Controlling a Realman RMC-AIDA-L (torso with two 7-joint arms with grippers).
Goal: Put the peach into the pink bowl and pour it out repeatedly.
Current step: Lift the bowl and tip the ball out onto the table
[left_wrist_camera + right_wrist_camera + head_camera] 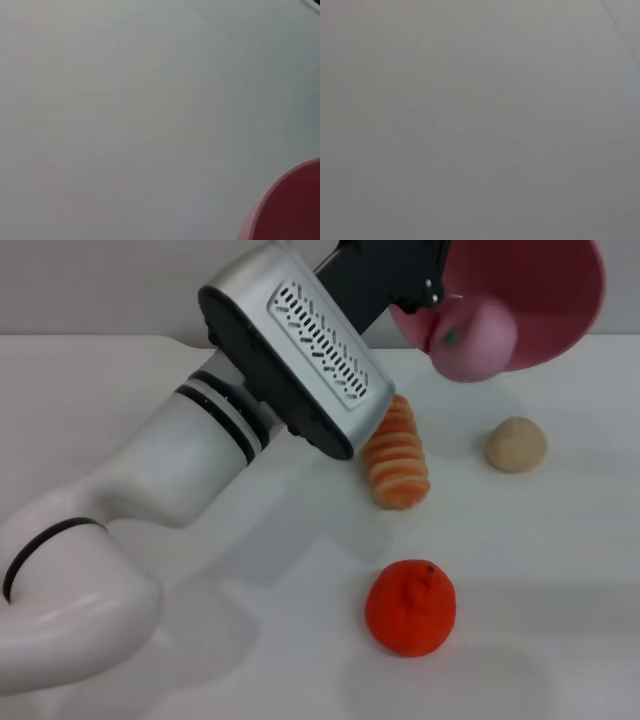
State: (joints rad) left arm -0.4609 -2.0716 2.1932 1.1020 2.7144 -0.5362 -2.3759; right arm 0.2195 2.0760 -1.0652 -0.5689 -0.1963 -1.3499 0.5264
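The left gripper [425,295] grasps the tipped pink bowl [545,295] aloft, the peach [472,338] at its lip.

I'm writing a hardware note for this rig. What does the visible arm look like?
In the head view, the left arm has rounded glossy white links with thin black rings at the joints. Its wrist carries a boxy silver-and-black module with a perforated vent grille, then a black gripper mount. No cables show. The right arm is not in view.
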